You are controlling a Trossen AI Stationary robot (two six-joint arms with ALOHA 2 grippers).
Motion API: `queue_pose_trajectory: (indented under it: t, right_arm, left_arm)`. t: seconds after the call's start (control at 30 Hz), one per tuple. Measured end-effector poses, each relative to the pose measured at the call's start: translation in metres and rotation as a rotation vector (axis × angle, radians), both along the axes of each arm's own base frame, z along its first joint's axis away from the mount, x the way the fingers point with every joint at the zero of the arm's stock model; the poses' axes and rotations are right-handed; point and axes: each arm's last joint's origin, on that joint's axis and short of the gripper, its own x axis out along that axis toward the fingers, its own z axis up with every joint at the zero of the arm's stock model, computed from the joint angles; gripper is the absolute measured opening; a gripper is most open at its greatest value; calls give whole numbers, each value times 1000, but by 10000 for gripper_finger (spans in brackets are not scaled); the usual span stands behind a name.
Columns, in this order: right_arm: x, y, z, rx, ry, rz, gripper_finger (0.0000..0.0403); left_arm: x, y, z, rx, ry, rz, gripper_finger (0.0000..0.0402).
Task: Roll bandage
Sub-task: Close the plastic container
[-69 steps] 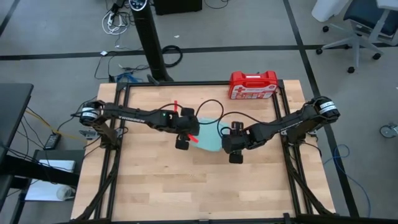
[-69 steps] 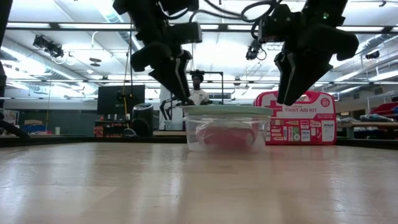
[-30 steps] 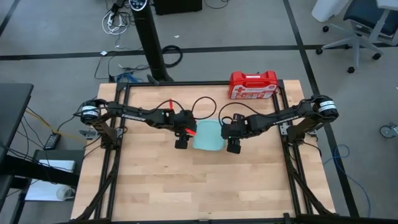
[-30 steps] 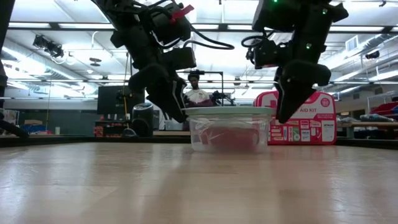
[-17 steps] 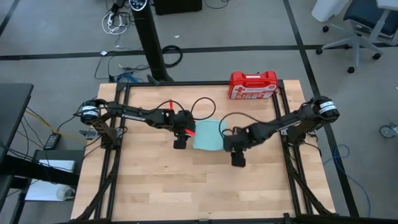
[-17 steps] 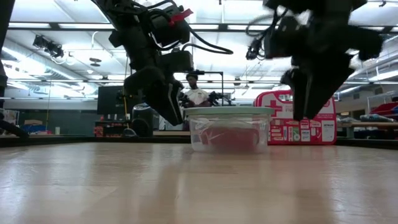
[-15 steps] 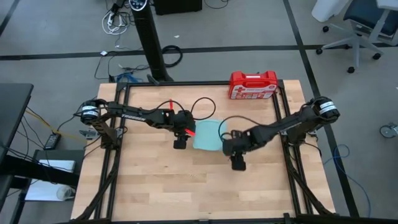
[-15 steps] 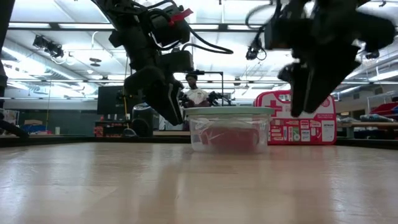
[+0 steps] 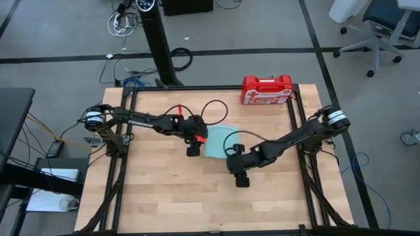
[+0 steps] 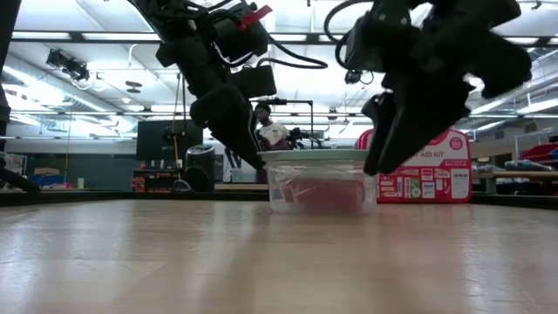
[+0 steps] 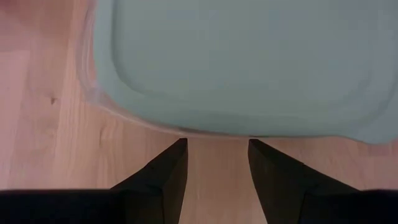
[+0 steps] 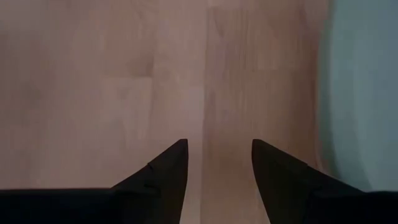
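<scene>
Left gripper fingers parted, empty, at container edge, right gripper fingers parted, empty, over table.

On the red case behind the clear container, white label with "AID KIT" readable in the low view, partly hidden by the dark arm. Smaller print and small pictures below on the label, too small to read. In the high view, only a white label on the red case, not readable.
</scene>
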Motion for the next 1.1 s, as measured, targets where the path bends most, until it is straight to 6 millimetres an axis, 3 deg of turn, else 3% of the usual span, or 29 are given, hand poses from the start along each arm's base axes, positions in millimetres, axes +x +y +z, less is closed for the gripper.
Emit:
queue_pose_trajectory:
  t: [0.23,0.47,0.7,1.1]
  right_arm:
    - [13,5,-17,-205,45,-1,173]
    - [18,6,-17,-364,40,11,173]
    - [16,1,-9,-430,31,-6,173]
    - [25,-3,-3,-379,-36,47,173]
  left_arm:
    - [0,-1,0,-13,4,-9,173]
    - [0,-2,0,-27,4,-21,173]
    - [-1,-3,-1,-27,12,-24,173]
    - [-1,-3,-1,-26,14,-26,173]
